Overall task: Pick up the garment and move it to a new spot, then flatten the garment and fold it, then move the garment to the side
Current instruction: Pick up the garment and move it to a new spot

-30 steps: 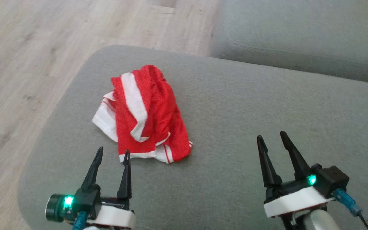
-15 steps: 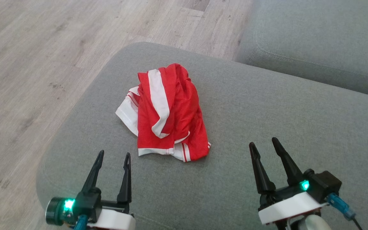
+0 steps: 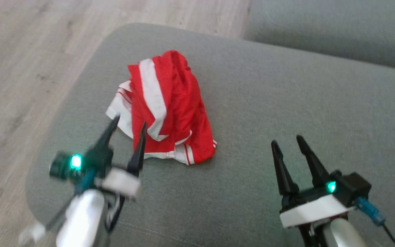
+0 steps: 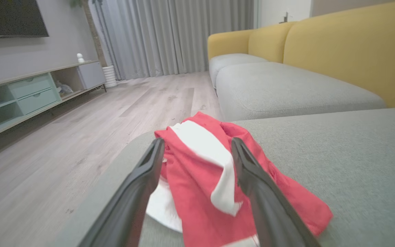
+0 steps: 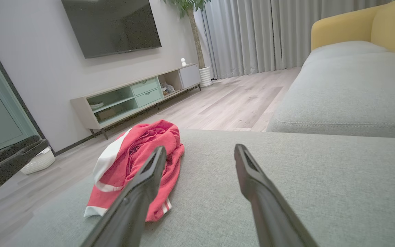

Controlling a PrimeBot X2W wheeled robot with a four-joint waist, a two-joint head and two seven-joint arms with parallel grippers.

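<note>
Left hand (image 3: pixel 130 120) advanced to crumpled garment (image 3: pixel 170 103), motion-blurred, fingers apart, right hand (image 3: pixel 286 140) likewise spread, wrist cropped

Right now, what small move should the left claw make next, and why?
Probably ease the left claw forward and down onto the crumpled red and white fabric garment, then close. Its fingers are open, the garment sits just ahead between them, ungripped, bunched on the grey fabric cushion. The right claw, also open, is off to the side.

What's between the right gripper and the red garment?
Bare grey cushion, nothing else: in the head view the right gripper, open, sits apart from the garment.
</note>
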